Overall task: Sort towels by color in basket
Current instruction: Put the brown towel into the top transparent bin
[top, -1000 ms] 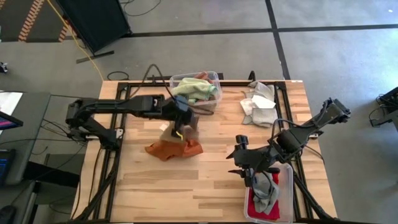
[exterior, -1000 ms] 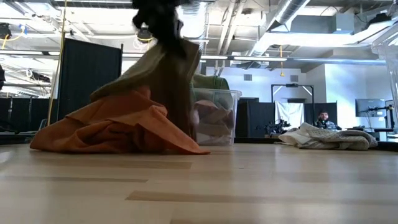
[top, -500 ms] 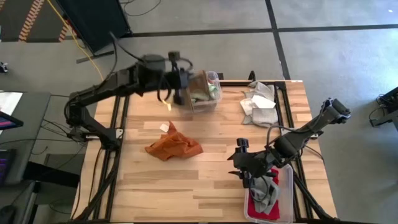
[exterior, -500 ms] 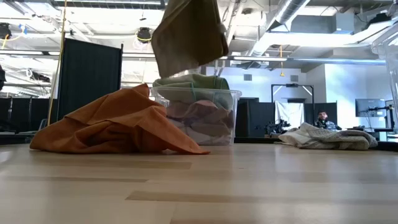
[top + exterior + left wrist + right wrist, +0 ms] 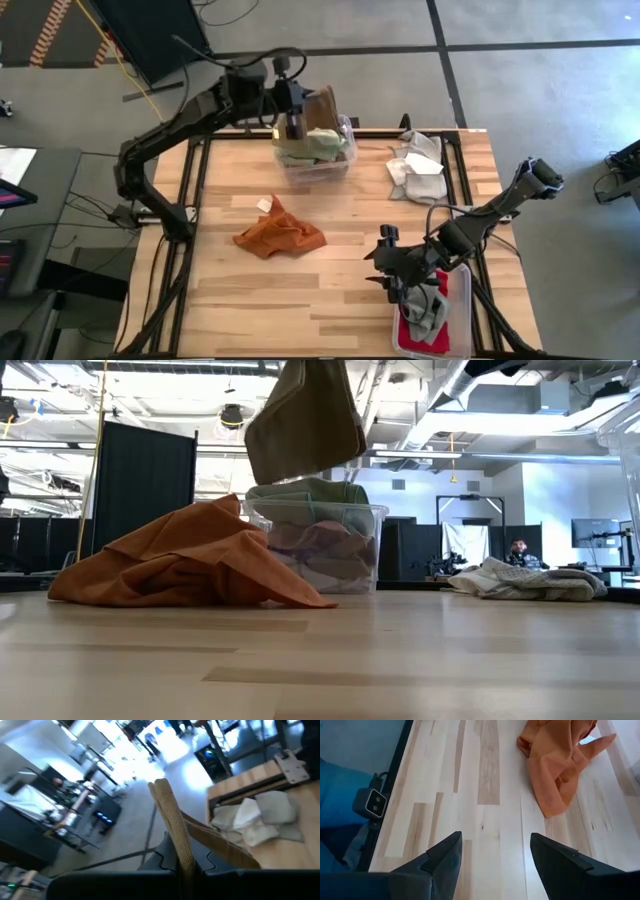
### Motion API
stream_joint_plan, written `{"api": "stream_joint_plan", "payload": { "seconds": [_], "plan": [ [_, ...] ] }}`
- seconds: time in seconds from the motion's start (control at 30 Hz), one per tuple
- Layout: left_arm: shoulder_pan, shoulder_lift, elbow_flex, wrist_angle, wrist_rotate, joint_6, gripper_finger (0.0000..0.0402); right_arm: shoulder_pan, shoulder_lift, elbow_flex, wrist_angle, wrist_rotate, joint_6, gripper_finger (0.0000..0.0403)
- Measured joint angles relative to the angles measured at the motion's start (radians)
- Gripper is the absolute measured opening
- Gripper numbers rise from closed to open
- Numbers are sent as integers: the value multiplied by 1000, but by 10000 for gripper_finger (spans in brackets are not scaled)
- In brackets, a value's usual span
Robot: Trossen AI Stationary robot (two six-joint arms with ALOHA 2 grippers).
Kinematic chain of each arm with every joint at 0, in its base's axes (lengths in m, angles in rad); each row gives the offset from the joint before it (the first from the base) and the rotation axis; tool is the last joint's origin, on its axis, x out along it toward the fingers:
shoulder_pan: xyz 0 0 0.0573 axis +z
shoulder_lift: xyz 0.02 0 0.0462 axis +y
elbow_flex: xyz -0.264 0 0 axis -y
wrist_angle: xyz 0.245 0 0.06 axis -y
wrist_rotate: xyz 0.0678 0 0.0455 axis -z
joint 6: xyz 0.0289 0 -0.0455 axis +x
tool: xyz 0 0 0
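My left gripper is shut on a tan towel, raised over the clear bin at the table's far edge. That bin holds light green and pink towels. In the low view the tan towel hangs above the bin. A rust-orange towel lies crumpled mid-table, with a white tag. My right gripper is open over bare wood, beside a second bin that holds red and grey towels. The right wrist view shows the orange towel ahead of the open fingers. My left gripper pinches the tan towel by a bunched fold at its top, between the two fingers. The fingers come roughly level from the table's left. The towel hangs slack below them, lifted clear of the table and above the bin's towels.
A pile of white and beige towels lies at the table's far right corner and also shows in the left wrist view. Bare wood lies between the orange towel and my right gripper. Black frame rails run along the table's sides.
My left gripper has risen from just above the orange towel and swung toward the table's far edge. It carried the tan towel clear of the table until it hung over the clear bin. The orange towel has stayed where it was. My right gripper has barely moved.
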Motion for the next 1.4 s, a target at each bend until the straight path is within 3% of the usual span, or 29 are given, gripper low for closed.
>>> {"api": "stream_joint_plan", "payload": {
  "seconds": [0.53,1.0,1.4],
  "plan": [
    [50,171,1,12,100,-14,0,0,0,1,-1,0,7,263],
    [175,292,1,-169,182,-70,0,0,0,1,-2,0,17,263],
    [206,382,-9,-259,288,-80,0,0,0,2,-3,0,18,263]
  ]
}}
